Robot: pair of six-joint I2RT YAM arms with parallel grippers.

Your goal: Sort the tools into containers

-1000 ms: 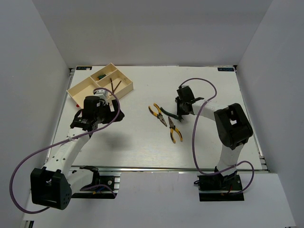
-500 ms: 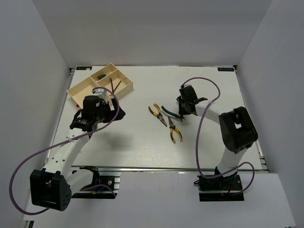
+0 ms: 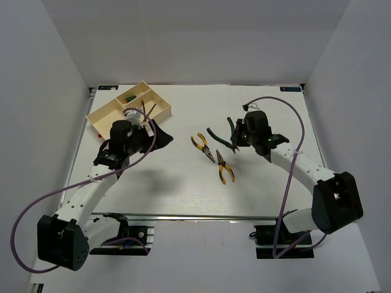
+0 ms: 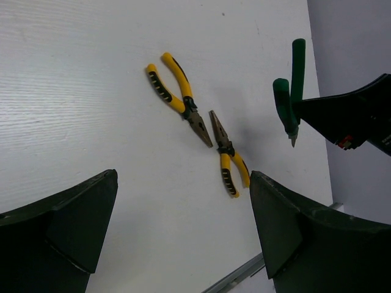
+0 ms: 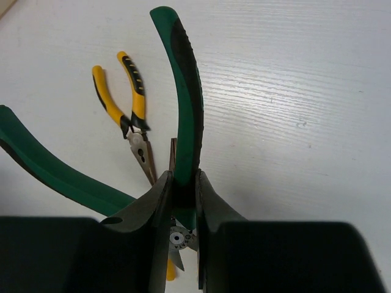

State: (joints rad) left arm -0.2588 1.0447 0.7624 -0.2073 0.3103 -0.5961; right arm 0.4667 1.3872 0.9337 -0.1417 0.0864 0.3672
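Observation:
My right gripper [image 5: 182, 198] is shut on one handle of the green-handled pliers [image 5: 183, 91] and holds them above the table; their other handle splays to the left. From above, these pliers [image 3: 221, 134] hang just left of the right gripper [image 3: 238, 139]. Two yellow-handled pliers [image 3: 202, 146] [image 3: 225, 170] lie nose to nose on the table below. My left gripper [image 4: 183, 183] is open and holds nothing, facing the yellow pliers [image 4: 177, 97] from beside the cream tray [image 3: 101, 113]. The tray holds a small green piece [image 3: 129, 97] and thin dark rods [image 3: 147, 110].
White walls enclose the table on three sides. The tray sits at the back left corner. A purple cable loops off each arm. A metal rail [image 3: 201, 217] runs along the near edge.
The right gripper has closed on the green pliers and lifted them off the table, its arm swinging out to the right. The left gripper has turned toward the table's middle.

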